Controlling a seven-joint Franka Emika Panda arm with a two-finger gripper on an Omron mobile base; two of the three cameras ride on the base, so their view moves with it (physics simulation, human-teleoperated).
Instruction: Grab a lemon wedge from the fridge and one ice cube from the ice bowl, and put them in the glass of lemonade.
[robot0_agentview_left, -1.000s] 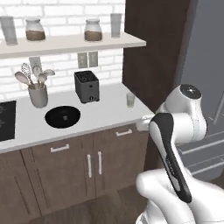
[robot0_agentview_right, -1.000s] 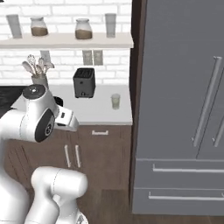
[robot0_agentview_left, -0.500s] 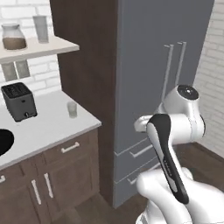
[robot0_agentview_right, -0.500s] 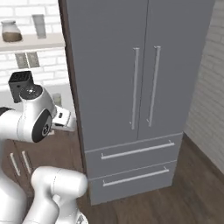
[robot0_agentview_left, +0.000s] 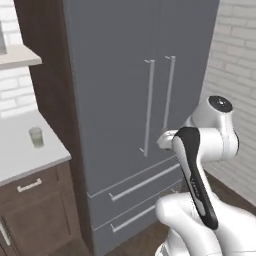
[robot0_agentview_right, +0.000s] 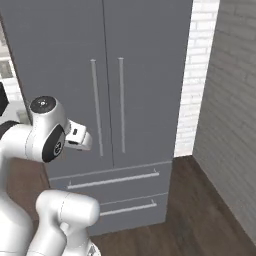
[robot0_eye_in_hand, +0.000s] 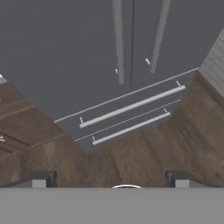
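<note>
The gripper (robot0_eye_in_hand: 112, 181) stands wide open and holds nothing; its two dark fingertips (robot0_eye_in_hand: 39, 180) rise far apart at the bottom of the hand view, pointing down toward the wood floor (robot0_eye_in_hand: 166, 144) and the foot of the fridge (robot0_eye_in_hand: 65, 52), from which it is well apart. In the left base view the hand sits at centre right, tucked beside the arm's elbow.

Beyond it, the fridge now stands across the middle of both base views, its two doors shut, its thin vertical handles (robot0_agentview_left: 148, 106) side by side at centre and the two drawer bars (robot0_eye_in_hand: 131, 106) below. A second ago the base cameras faced the counter with the toaster and black bowl; the whole picture has swung round, so the base has turned toward the fridge, not the things themselves.

The glass of lemonade (robot0_agentview_left: 35, 137) rests on the counter (robot0_agentview_left: 20, 160) at the left edge of the left base view. The lemon wedge is presumably behind the closed doors, so opening a door looks like the next step.
</note>
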